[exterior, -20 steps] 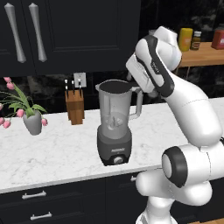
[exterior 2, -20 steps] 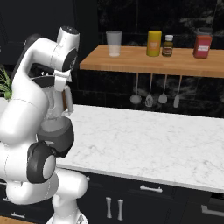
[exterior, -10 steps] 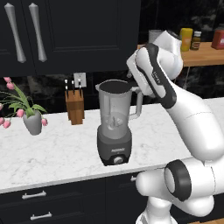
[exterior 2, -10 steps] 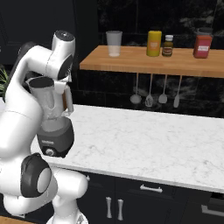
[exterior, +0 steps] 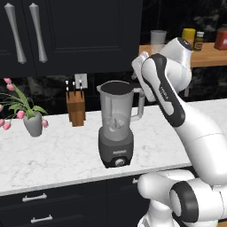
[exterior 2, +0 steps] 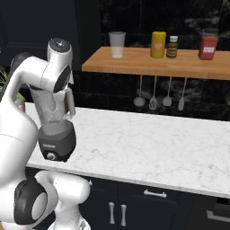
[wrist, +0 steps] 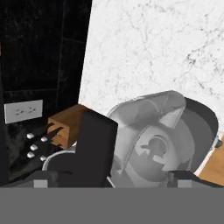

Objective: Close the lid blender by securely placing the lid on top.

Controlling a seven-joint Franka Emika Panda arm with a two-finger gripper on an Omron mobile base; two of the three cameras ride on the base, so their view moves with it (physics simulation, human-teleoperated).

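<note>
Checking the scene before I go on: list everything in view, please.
blender: 1, translucent grey jar on dark grey base, mid-counter
counter: 1, white marble
knife block: 1, brown wood, left of the blender, by the wall
potted plant: 1, pink flowers in grey pot, counter's left end
shelf: 1, wooden, on the wall
tumbler: 1, clear, shelf's left end
canister: 1, yellow, on shelf
bottle: 1, dark, beside canister
red container: 1, shelf's right part
utensils: 4, grey, hanging under shelf
arm: 1, white
gripper: 1, dark fingertips, open, above the blender
</note>
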